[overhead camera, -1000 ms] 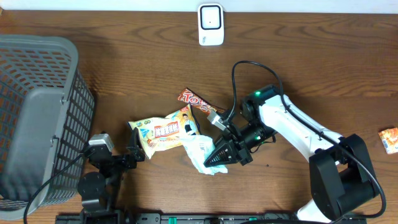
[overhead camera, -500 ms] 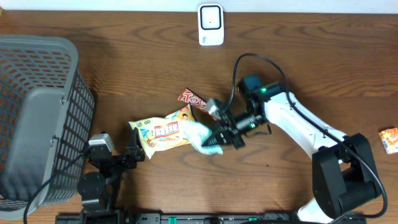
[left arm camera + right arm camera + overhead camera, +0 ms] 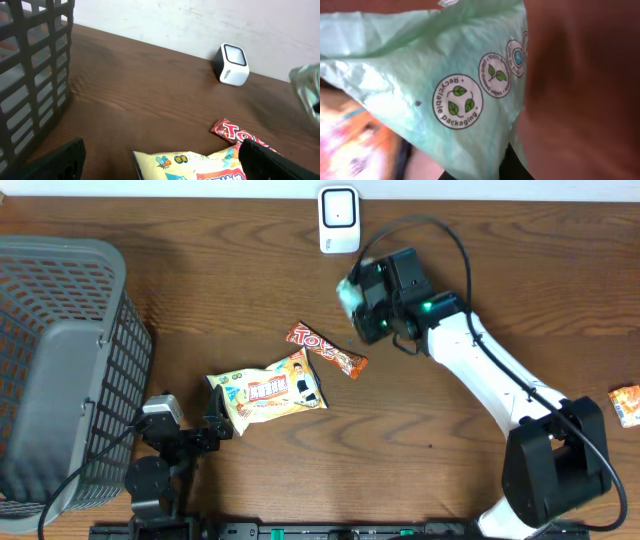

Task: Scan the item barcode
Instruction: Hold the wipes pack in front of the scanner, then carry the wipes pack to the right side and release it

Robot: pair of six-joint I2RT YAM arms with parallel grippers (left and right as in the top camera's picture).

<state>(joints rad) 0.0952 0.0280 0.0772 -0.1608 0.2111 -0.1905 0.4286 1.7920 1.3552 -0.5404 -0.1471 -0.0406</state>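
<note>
A pale green packet (image 3: 349,292) printed with "Recyclable packaging" (image 3: 445,85) hangs above the table, and my right gripper (image 3: 364,302) is shut on it. It sits just in front of and slightly right of the white barcode scanner (image 3: 339,220), which stands at the far edge. The left wrist view catches the packet (image 3: 306,90) at its right border, blurred. My left gripper (image 3: 165,161) is held above the table at the near left, open, with the corner of a yellow snack bag (image 3: 200,165) below its fingers (image 3: 60,160) and untouched.
A red candy bar (image 3: 326,350) lies mid-table beside the yellow snack bag (image 3: 268,390). A grey mesh basket (image 3: 60,370) fills the left side. An orange packet (image 3: 627,405) sits at the right edge.
My right gripper has carried the green packet away from me and lower, toward the scanner. The left arm has stayed still.
</note>
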